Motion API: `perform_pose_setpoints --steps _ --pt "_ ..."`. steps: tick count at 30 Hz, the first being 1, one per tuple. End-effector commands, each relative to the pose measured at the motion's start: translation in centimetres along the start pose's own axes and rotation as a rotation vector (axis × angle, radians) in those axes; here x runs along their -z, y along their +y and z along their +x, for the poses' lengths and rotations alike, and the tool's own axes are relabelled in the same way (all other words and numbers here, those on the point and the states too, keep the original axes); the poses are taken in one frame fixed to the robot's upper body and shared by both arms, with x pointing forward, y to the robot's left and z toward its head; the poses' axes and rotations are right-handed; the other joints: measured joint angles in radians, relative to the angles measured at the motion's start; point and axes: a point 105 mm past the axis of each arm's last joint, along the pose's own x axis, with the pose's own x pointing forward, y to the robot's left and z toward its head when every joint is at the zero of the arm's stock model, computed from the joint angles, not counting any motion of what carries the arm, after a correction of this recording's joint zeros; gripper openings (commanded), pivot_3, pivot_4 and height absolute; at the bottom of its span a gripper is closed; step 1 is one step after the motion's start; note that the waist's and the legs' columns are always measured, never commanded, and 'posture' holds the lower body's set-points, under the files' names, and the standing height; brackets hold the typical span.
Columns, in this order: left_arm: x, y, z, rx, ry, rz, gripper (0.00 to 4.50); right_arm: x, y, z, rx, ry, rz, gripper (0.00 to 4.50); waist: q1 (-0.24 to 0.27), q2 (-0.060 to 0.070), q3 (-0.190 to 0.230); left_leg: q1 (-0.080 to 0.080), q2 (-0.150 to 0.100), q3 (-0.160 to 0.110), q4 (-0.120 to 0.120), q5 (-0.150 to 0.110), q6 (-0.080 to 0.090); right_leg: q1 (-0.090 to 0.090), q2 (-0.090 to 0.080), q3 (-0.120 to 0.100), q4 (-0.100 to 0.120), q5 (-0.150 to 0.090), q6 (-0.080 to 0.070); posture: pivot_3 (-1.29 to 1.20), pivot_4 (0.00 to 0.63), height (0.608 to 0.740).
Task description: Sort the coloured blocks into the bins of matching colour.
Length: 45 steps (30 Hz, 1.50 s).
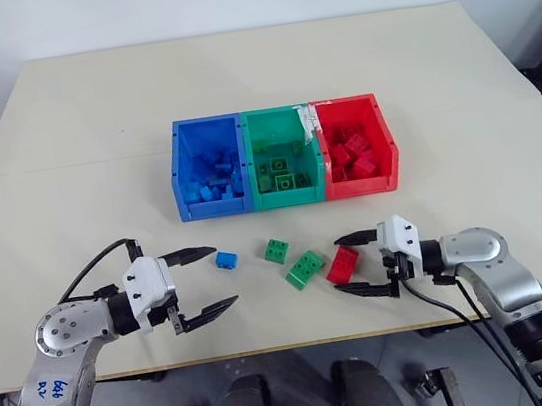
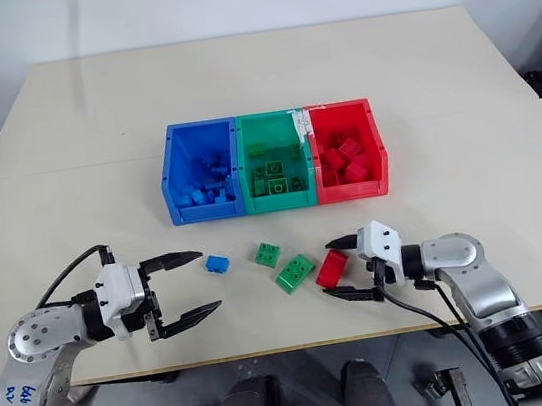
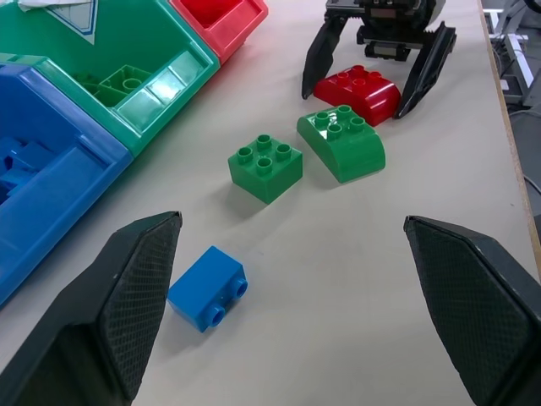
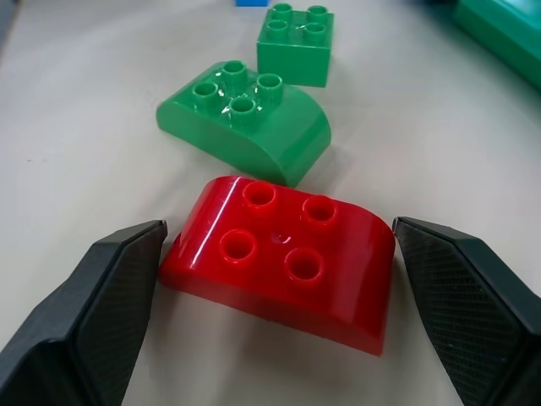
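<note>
Three bins stand joined in a row mid-table: blue [image 1: 213, 208], green [image 1: 288, 197] and red [image 1: 362, 186], each holding blocks of its own colour. On the table in front of them lie a small blue block [image 1: 226, 260], a square green block [image 1: 277, 251], a rounded green block [image 1: 305, 269] and a rounded red block [image 1: 342, 264]. My right gripper [image 1: 335, 266] is open and low on the table, one finger on each side of the red block [image 4: 283, 254], with narrow gaps. My left gripper [image 1: 226, 275] is open just left of the blue block [image 3: 207, 289], holding nothing.
The cream table's front edge [image 1: 301, 342] runs close below both grippers. The rounded green block [image 4: 245, 118] lies right beside the red one, just past the right gripper's fingertips. A white label [image 1: 304, 117] sits on the green bin's far right corner.
</note>
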Motion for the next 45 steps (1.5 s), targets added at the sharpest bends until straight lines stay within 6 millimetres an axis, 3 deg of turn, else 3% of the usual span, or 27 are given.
perform_pose_setpoints --steps 1,6,9,13,14,19,21,23,24,30,34,38,45 --pt "-0.7 0.2 0.0 0.003 -0.018 0.042 4.50 0.9 0.6 -0.1 0.000 0.016 0.031 3.66 0.000 0.000 0.000 0.000 0.000 0.000 0.000 0.000 0.000 0.000 0.000 0.000 0.000 0.000 0.000 0.00 0.150 0.740" --pt "-0.7 0.5 0.2 0.011 -0.021 0.045 4.50 -1.2 -0.1 -1.4 -0.012 -0.088 0.012 3.59 0.002 0.000 0.000 -0.001 0.000 0.000 0.000 -0.001 0.001 0.000 0.000 0.000 -0.001 0.000 0.000 0.00 0.150 0.740" --pt "-0.8 0.6 0.3 0.012 -0.026 0.048 4.50 -3.8 -1.4 -2.9 0.004 -0.202 0.000 3.59 0.001 0.001 0.001 -0.001 0.000 0.000 0.000 -0.001 0.001 0.000 0.000 0.000 -0.001 0.000 0.000 0.00 0.150 0.740" --pt "-0.8 0.7 0.4 0.009 -0.031 0.048 4.50 -7.4 -5.0 -5.2 0.121 -0.309 -0.036 3.59 -0.003 0.002 0.001 -0.001 0.001 0.002 0.000 -0.001 0.002 -0.001 0.000 0.000 -0.001 0.000 0.000 0.00 0.150 0.740" --pt "-0.8 0.8 0.4 0.009 -0.032 0.047 4.50 -8.0 -6.8 -5.5 0.187 -0.309 -0.056 3.59 -0.003 0.002 0.001 -0.001 0.001 0.002 0.000 -0.001 0.001 -0.001 0.000 0.000 -0.001 0.000 0.000 0.00 0.150 0.740" --pt "-0.8 0.9 0.6 0.007 -0.037 0.050 4.50 -9.7 -13.8 -6.0 0.473 -0.265 -0.129 3.59 -0.005 0.002 0.001 -0.002 0.001 0.004 -0.001 -0.002 0.000 -0.005 0.001 0.000 0.000 0.000 -0.001 0.00 0.150 0.740" --pt "-0.9 0.9 0.7 0.005 -0.038 0.051 4.50 -9.9 -15.3 -5.7 0.516 -0.251 -0.111 3.59 -0.011 0.002 0.001 -0.005 0.000 0.007 0.000 -0.002 0.000 -0.010 0.001 0.002 0.002 0.000 -0.001 0.00 0.150 0.740" --pt "-0.9 0.9 0.7 0.003 -0.039 0.052 4.50 -9.9 -16.1 -5.4 0.537 -0.229 -0.130 4.35 -0.012 0.002 0.001 -0.007 -0.001 0.007 -0.001 -0.002 0.000 -0.012 0.002 0.001 0.005 0.000 -0.001 0.00 0.150 0.740" --pt "-0.9 0.9 0.7 0.001 -0.040 0.052 4.50 -9.8 -16.4 -5.3 0.543 -0.224 -0.120 4.47 -0.012 0.002 0.001 -0.008 0.000 0.008 -0.001 -0.002 0.000 -0.013 0.002 0.000 0.005 0.000 -0.001 0.00 0.150 0.740" --pt "-0.9 0.7 0.4 -0.026 -0.038 0.045 4.50 -10.0 -15.9 -5.6 0.479 -0.246 -0.133 4.47 -0.024 0.003 0.002 -0.017 0.001 0.012 0.000 -0.003 0.001 -0.017 -0.001 -0.003 0.004 0.000 -0.001 0.00 0.150 0.740" --pt "-0.7 0.9 -0.4 -0.044 -0.023 0.034 4.50 -9.9 -12.2 -7.5 0.266 -0.313 -0.154 4.47 -0.020 0.003 0.002 -0.017 0.001 0.011 0.001 -0.003 0.002 -0.016 0.000 -0.005 0.003 0.000 -0.001 0.00 0.150 0.740" --pt "-0.2 1.4 -1.6 -0.062 0.006 0.026 4.50 -8.1 -8.6 -9.7 0.118 -0.250 -0.182 4.47 -0.014 0.003 0.002 -0.017 0.001 0.011 0.002 -0.003 0.002 -0.016 -0.001 -0.005 0.003 0.000 0.000 0.00 0.150 0.740" --pt "1.0 2.2 -3.9 -0.099 0.074 0.006 4.50 -5.4 -5.3 -12.8 0.075 -0.136 -0.114 4.47 -0.017 0.003 0.002 -0.015 0.000 0.013 0.003 -0.003 0.002 -0.015 0.001 -0.005 0.004 0.000 0.000 0.00 0.150 0.740"
